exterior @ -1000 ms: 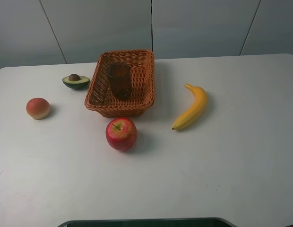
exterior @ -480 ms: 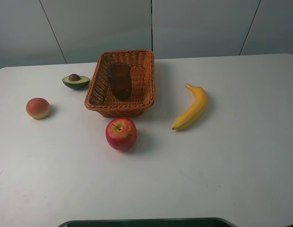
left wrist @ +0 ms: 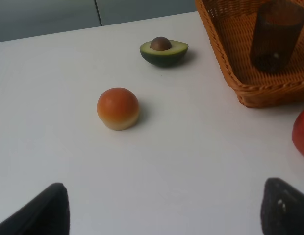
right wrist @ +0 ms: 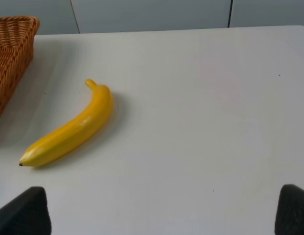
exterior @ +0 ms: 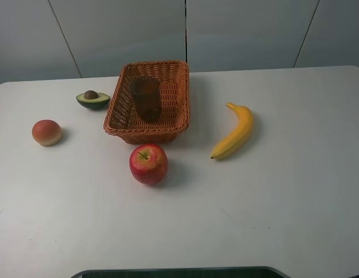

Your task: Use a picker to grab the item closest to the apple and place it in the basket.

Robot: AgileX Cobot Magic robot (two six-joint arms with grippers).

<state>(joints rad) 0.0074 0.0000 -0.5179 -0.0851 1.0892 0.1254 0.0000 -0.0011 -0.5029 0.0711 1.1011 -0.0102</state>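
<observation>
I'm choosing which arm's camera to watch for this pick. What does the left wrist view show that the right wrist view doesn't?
Only the left wrist view: the halved avocado, the round bun, the dark cup in the basket, an edge of the apple. Only the right wrist view: the banana. Both: the wicker basket, the white table.

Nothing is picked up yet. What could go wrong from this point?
1. The banana looks closest to the apple, but the avocado is not much farther, so the wrong item might be chosen.
2. The banana is curved and smooth, so it may slip or rotate in the grip.
3. A dark cup already stands in the basket; a banana lowered in could knock it over.
</observation>
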